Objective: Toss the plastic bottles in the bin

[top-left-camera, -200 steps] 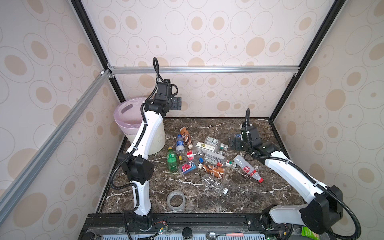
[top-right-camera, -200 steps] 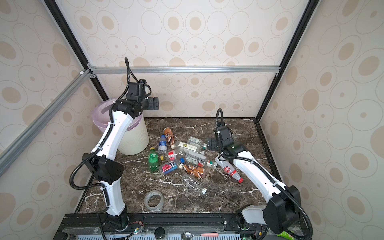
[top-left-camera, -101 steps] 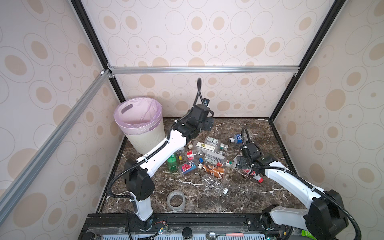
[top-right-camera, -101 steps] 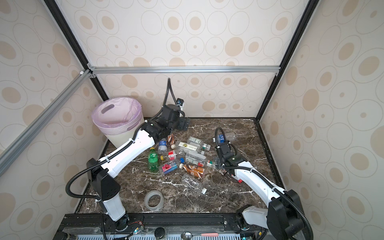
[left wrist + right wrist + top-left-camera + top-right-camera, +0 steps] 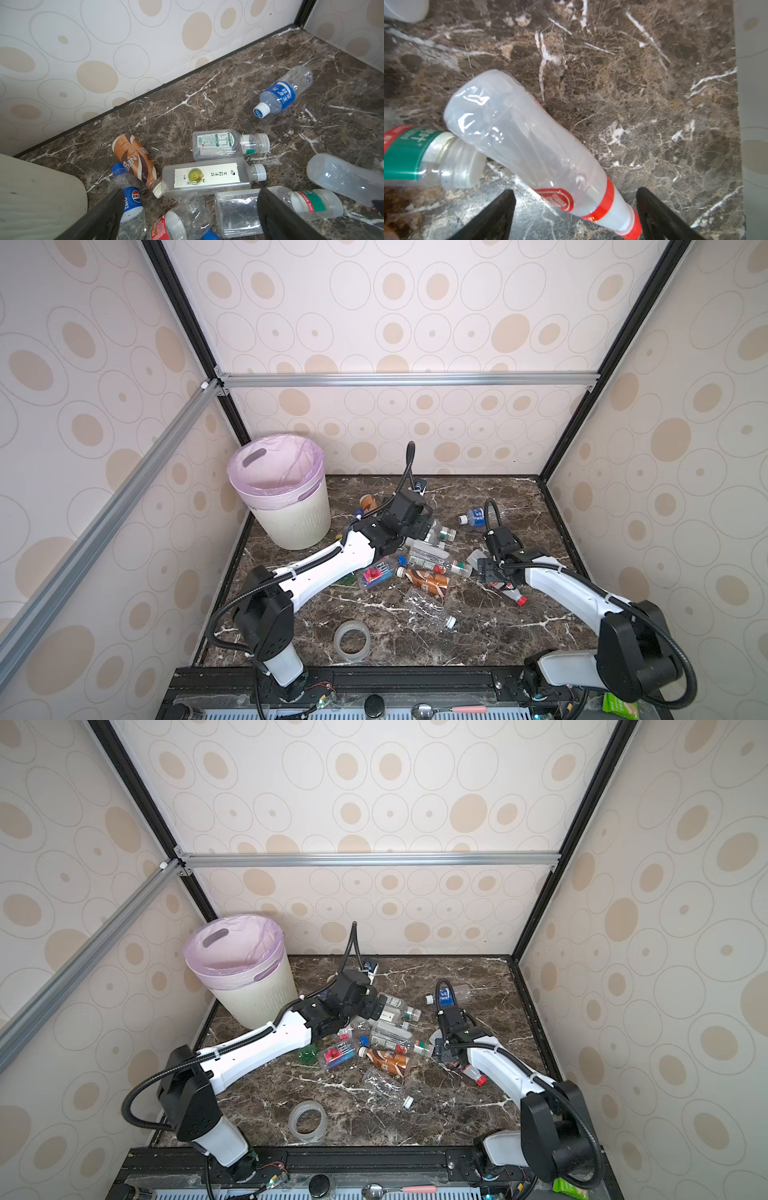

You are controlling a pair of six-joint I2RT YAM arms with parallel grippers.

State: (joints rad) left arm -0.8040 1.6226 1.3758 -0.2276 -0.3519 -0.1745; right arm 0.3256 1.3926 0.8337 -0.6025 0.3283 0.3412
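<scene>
Nearest on the desk [image 5: 490, 639], a tape ring [image 5: 337, 642] (not a task item) and a crushed bottle [image 5: 428, 608] are being noted. The red-capped bottle [image 5: 529, 145] is being straddled over its body by the right gripper [image 5: 576, 193], jaws apart, nothing clenched. Its long axis is lying flat, cap toward the front edge, base toward the pile. The left gripper [image 5: 190, 193] is being held wide open above the plastic bottles [image 5: 428, 560]. Farthest, the bin [image 5: 291, 526] is being seen without bottles, so the task is judged barely begun.
</scene>
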